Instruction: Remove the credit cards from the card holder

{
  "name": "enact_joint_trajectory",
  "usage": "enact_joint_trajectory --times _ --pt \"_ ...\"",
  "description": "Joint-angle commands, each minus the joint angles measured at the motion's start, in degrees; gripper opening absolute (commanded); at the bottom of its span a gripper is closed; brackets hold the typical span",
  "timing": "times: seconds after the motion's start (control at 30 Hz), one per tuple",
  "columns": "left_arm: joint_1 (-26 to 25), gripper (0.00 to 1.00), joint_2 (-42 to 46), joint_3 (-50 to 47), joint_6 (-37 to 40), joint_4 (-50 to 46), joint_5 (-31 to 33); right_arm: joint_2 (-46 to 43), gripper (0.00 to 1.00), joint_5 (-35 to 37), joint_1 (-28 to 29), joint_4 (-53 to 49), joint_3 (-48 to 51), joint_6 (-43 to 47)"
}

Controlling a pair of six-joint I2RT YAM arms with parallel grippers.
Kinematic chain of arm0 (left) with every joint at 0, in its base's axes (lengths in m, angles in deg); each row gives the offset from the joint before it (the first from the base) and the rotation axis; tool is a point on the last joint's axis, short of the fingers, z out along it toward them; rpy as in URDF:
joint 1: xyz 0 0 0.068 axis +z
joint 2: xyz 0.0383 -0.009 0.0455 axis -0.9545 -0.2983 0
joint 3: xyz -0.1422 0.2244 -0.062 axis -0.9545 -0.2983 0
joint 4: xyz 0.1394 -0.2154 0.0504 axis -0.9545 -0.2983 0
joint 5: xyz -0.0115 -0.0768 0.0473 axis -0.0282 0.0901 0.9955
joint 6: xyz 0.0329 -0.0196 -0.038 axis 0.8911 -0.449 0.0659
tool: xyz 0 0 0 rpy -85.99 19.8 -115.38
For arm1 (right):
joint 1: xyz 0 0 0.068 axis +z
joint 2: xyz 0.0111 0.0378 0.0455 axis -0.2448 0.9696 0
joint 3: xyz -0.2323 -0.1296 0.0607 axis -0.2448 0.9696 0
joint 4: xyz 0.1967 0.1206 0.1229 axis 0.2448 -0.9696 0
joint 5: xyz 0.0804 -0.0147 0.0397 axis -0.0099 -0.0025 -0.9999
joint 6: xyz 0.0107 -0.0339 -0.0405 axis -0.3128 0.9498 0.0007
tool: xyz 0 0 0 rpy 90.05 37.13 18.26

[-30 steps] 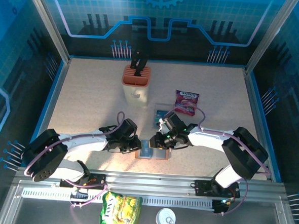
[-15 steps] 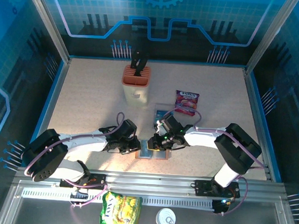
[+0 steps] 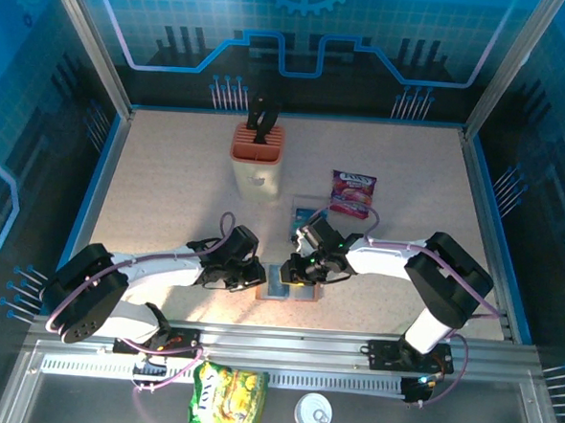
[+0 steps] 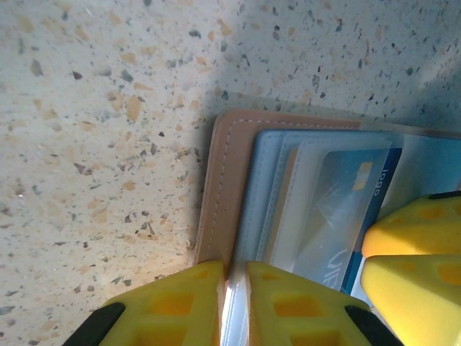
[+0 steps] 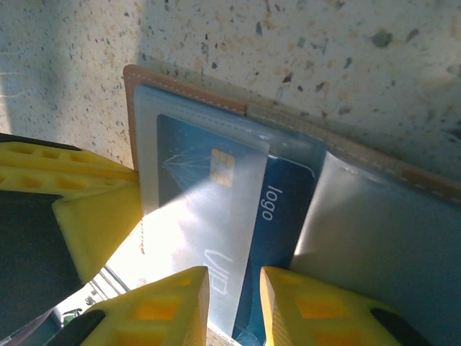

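The brown card holder [image 3: 285, 288] lies open on the table near the front edge. My left gripper [image 3: 259, 276] is shut on its left edge, and in the left wrist view the card holder [image 4: 227, 180] runs in between the gripper's [image 4: 234, 270] yellow fingers. A blue card [image 5: 205, 180] with a chip sits under a clear pocket. A darker blue card [image 5: 284, 209] marked "logo" sticks out beside it. My right gripper [image 5: 234, 277] stands over these cards with its jaws slightly apart, and its place in the top view [image 3: 304, 268] is the holder's right half.
An orange-topped knife block [image 3: 258, 157] stands at the back. A purple snack packet [image 3: 353, 192] lies right of it. A clear tray [image 3: 306, 215] holding a teal card sits just behind the right gripper. A yellow packet [image 3: 228, 397] and a white lid [image 3: 313, 413] lie below the rail.
My right gripper has slid a little to the left over the card holder. The left gripper has kept its hold in the same place.
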Motion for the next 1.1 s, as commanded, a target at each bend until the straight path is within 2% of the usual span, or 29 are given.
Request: enact_joint_trajectory --times 0.0,0.2,0.43,0.63,1.07 --pt "-0.28 0.16 0.47 -0.56 -1.08 -2.42 0.88 -0.44 0.26 1.29 0.76 -2.85 -0.76 0.90" --pt "-0.30 0.16 2.57 1.08 -0.33 -4.09 2.29 -1.43 0.27 -0.05 0.95 -2.50 -1.50 0.94" --pt "-0.37 0.14 3.55 3.21 0.81 -3.47 0.62 -3.13 0.27 0.35 0.97 -2.69 -1.54 1.00" --pt "-1.23 0.08 1.53 4.02 1.05 -2.25 -0.60 -4.76 0.27 1.56 0.88 -3.42 -1.17 0.78" --pt "-2.48 0.02 -2.59 2.84 -0.18 1.27 -0.85 -4.19 0.27 2.51 0.45 -4.95 -0.68 0.72"
